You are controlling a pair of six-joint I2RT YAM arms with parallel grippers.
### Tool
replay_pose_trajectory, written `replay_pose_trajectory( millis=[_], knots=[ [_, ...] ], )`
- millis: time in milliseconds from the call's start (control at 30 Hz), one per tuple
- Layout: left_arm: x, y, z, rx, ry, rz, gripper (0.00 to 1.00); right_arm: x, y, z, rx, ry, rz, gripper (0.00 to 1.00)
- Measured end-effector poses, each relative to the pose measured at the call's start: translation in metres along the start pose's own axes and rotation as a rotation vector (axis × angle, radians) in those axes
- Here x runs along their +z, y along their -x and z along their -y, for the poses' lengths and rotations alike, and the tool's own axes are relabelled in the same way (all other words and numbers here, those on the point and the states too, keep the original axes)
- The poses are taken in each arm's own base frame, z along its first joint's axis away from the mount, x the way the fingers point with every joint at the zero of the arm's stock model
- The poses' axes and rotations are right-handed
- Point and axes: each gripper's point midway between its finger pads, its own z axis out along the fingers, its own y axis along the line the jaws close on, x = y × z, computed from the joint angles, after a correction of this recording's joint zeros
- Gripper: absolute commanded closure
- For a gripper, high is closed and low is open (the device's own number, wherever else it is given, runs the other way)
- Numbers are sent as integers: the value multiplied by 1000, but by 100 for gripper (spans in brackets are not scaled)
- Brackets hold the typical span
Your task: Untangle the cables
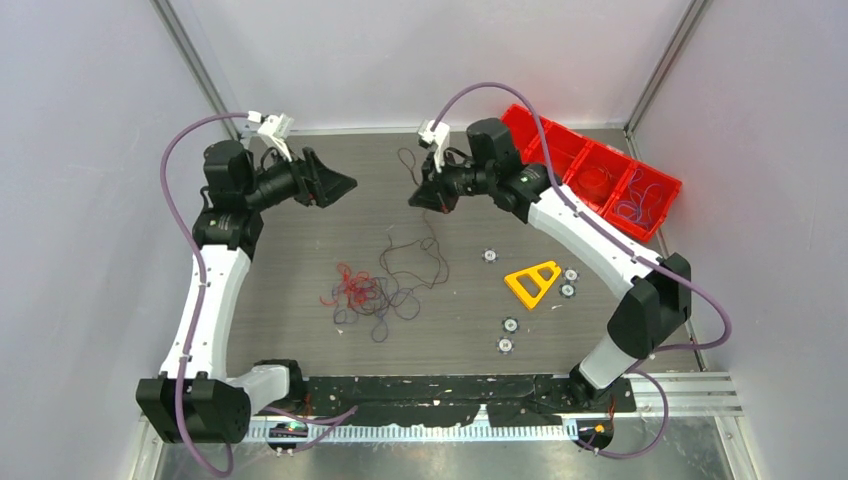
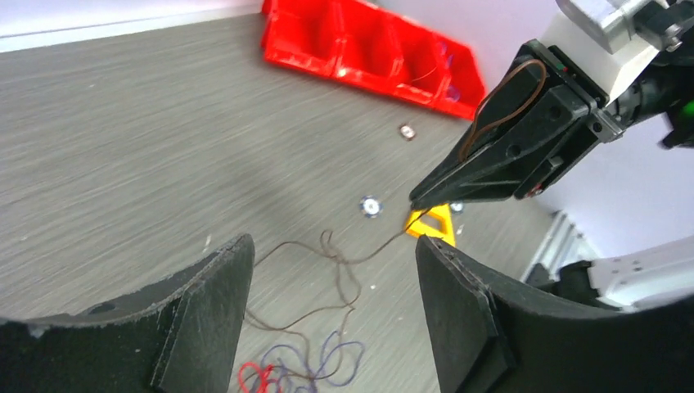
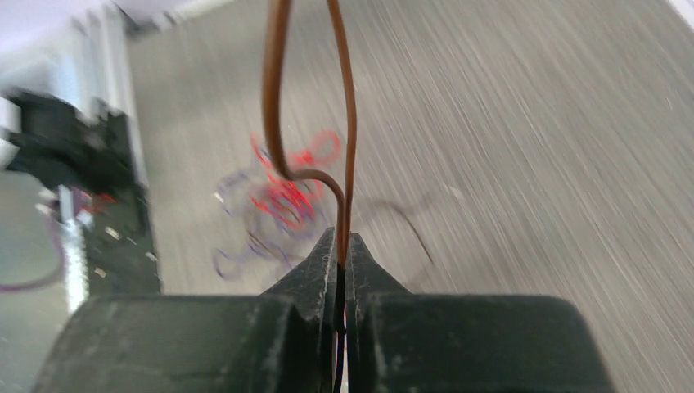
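Glossy brown cable (image 3: 268,82) looped, pinched between black wedge tips of right gripper (image 3: 342,246); left gripper (image 2: 334,255) spread wide, curved matte fingers (image 2: 205,315) empty; curly red-purple clump (image 1: 365,295) on grained tabletop (image 1: 300,250).

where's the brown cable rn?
Right wrist view: the brown cable is pinched in the right claw. In the top view it trails from there down to the tangled clump, left of the yellow triangle.
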Motion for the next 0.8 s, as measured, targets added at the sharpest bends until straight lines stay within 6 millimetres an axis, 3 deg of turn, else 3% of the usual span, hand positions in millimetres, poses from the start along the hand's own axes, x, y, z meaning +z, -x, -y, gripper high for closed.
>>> replay_pose_trajectory(
  millis=[100, 133, 267, 367, 467, 567, 800],
  knots=[
    [-2, -17, -15, 27, 61, -56, 26, -13, -43, 28, -41, -94, -136, 95],
    [-2, -25, -20, 30, 74, -84, 26, -20, -67, 38, -31, -121, -211, 95],
    [4, -65, -34, 14, 110, -224, 25, -43, -133, 66, 40, -169, -412, 95],
    [8, -104, -36, -5, 105, -337, 26, -71, -154, 89, 82, -227, -478, 94],
    [10, -138, -36, -37, 96, -431, 27, -90, -160, 105, 87, -267, -499, 94],
    [11, -158, -39, -72, 96, -492, 28, -84, -167, 94, 86, -224, -534, 95],
    [9, -175, -47, -103, 119, -554, 28, -32, -198, 45, 43, -39, -639, 95]
  ],
)
